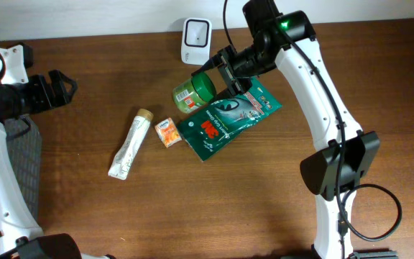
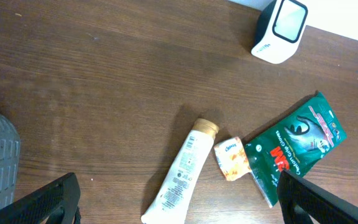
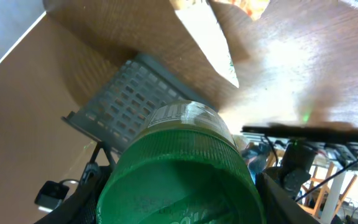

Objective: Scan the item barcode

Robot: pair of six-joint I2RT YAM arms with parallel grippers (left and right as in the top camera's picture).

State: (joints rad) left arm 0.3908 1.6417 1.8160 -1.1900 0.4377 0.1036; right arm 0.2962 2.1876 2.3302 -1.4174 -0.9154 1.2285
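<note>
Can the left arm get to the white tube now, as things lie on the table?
Probably yes. The left claw is open, and nothing stands between it and the tube. The right claw holds the jar farther off, by the scanner.

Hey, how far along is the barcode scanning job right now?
Done: the right pincer has the green-lidded jar off the table. In hand: the jar is held tilted beside the white scanner. Left: the barcode read itself, which I cannot confirm. The tube, orange packet and green pouch lie on the table, the left pincer open.
</note>
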